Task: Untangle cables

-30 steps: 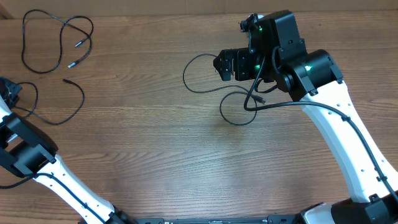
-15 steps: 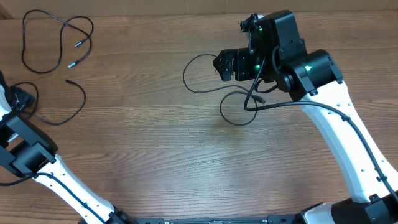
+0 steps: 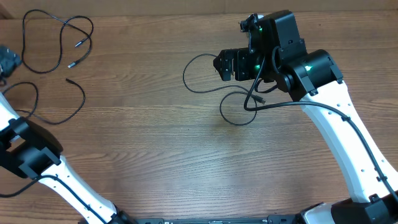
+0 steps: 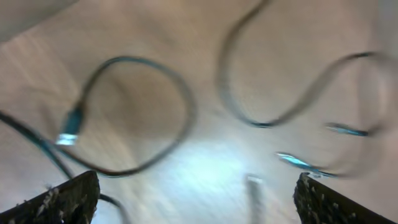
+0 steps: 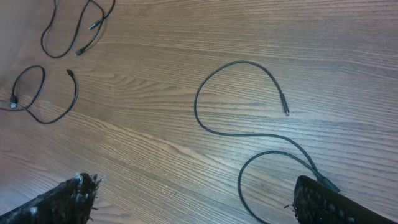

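Across a wooden table (image 3: 155, 162), the right arm (image 3: 336, 124) reaches in from the frame's right edge and the left arm (image 3: 37, 162) from lower left, with the right gripper (image 3: 221, 65) and left gripper (image 3: 7, 60) both spread wide and empty. Lying apart are a looped cable (image 3: 62, 23) at upper left, a curled cable (image 3: 83, 99) below it, and a centre cable (image 3: 185, 78) slanting from upper left to lower right, its plug tip (image 5: 286, 112) pointing down-frame. Separation looks nearly finished. The next move likely calls for a pinch near a tip to draw out the remaining loops.
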You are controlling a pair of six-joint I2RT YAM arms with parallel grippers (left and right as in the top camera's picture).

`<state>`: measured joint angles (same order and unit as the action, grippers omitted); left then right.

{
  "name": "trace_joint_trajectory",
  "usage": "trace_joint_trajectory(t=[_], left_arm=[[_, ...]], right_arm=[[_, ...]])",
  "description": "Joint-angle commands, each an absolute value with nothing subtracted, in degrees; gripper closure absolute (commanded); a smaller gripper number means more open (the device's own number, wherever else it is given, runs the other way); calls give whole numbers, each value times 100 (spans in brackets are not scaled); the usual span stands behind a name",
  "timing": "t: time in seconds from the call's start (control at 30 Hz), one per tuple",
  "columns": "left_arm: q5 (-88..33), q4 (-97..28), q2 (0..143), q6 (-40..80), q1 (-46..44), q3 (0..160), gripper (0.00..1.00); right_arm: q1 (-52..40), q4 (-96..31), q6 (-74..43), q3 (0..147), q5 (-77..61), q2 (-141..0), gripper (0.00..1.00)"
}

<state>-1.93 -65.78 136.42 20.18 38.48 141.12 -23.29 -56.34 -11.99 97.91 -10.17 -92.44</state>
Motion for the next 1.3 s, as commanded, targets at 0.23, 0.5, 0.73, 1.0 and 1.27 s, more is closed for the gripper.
trace_joint_trajectory(t=[0.23, 0.5, 0.73, 1.0, 1.27], left_arm=[[-5120, -6960, 13002, 2300, 2995, 14407, 0], [-4254, -7771, 13002, 1280, 1627, 14405, 0], [-1619, -7924, 13002, 1649, 121, 14204, 0], [-1212, -7679, 13002, 1844, -1072, 13694, 0], [-1586, -7317, 13002, 2786, -1905, 13550, 0]], right_arm=[[-2311, -5610, -1199, 9815, -989, -9249, 0], [-2311, -5610, -1199, 9815, -989, -9249, 0], [-2311, -5537, -1210, 9815, -1507, -9249, 0], [-1352, -5662, -2143, 9885, -860, -9236, 0], [388, -6071, -2121, 9872, -856, -9242, 0]])
